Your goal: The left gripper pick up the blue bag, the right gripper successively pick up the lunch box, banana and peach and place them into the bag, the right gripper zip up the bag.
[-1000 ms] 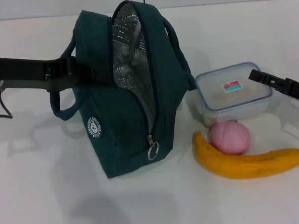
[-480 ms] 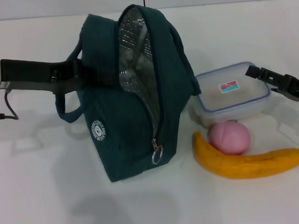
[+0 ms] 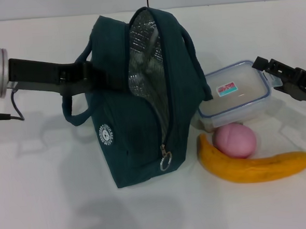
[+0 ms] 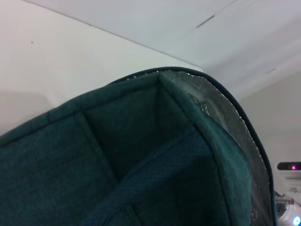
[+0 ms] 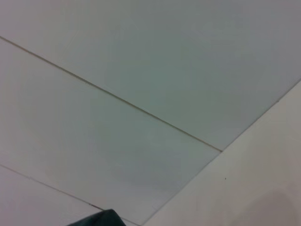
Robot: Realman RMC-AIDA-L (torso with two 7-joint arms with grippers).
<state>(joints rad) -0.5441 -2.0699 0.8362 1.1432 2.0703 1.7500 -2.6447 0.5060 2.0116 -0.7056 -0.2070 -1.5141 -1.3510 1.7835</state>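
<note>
The blue bag (image 3: pixel 138 120) stands upright left of centre with its zipper open and the silver lining (image 3: pixel 144 63) showing. My left gripper (image 3: pixel 106 80) comes in from the left and is shut on the bag's upper side by a handle. The lower half of the left wrist view is filled by the bag's fabric (image 4: pixel 117 155). The lunch box (image 3: pixel 235 96) sits to the bag's right, tilted, and my right gripper (image 3: pixel 262 66) grips its far right corner. In front of the box lie the peach (image 3: pixel 235 139) and the banana (image 3: pixel 255 165), touching each other.
The white table (image 3: pixel 43 194) stretches around everything. A black cable (image 3: pixel 2 116) runs along the left edge. The bag's ring pull (image 3: pixel 166 160) hangs at the low end of the zipper. The right wrist view shows only pale surfaces and a bag corner (image 5: pixel 101 219).
My left arm has carried the bag to the right, closer to the lunch box. The right gripper has risen slightly and the lunch box has shifted left and tilted.
</note>
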